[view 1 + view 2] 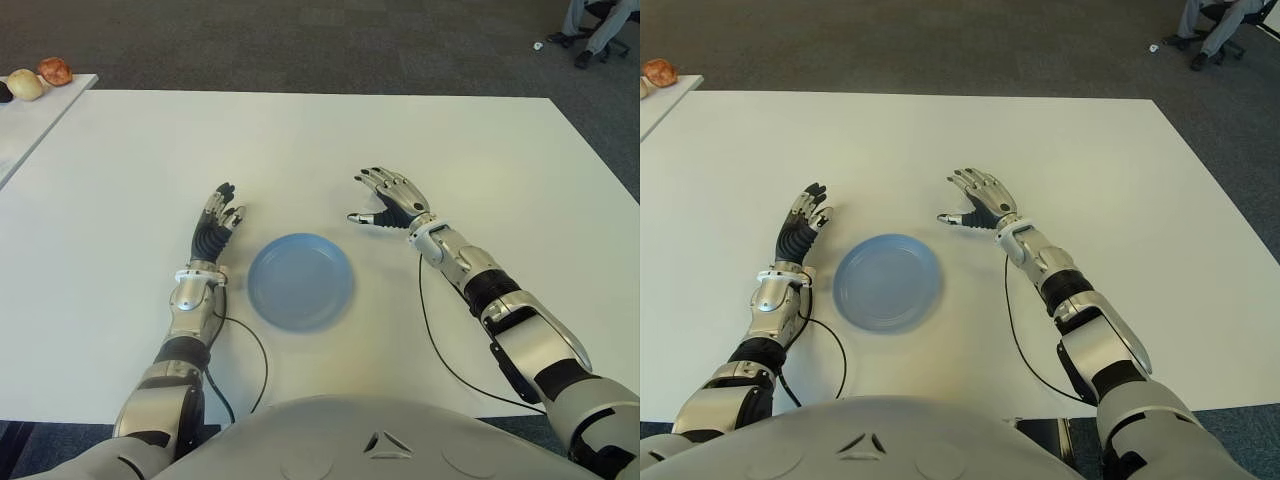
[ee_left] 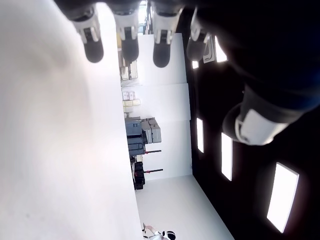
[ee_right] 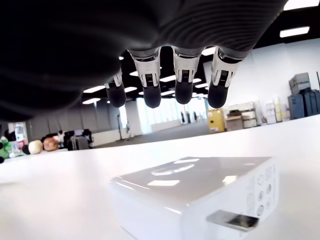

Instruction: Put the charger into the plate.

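Blue plate (image 1: 300, 281) flat on the white table (image 1: 300, 140), toward the near edge, about midway between the left and right edges, with nothing in it. White charger (image 3: 200, 192) seen only in the right wrist view: lying flat on the table directly under the right hand, a metal plug part on its near face, a clear gap between it and the fingertips (image 3: 151, 97) above. Hidden below the palm in both eye views.

Right hand (image 1: 388, 203) just past the plate's far right rim, palm down, fingers spread and lightly bent, thumb pointing back toward the plate, holding nothing. Left hand (image 1: 216, 226) just beside the plate's left rim, fingers stretched nearly straight toward the far edge and slightly apart, holding nothing; whether touching the table, cannot tell. Thin black cables along both forearms, looping over the table near the front edge.

Second white table (image 1: 30, 125) off the far left corner, with round tan and reddish things (image 1: 40, 78) on it. Person's legs (image 1: 598, 30) beside a chair on the grey carpet beyond the far right corner.
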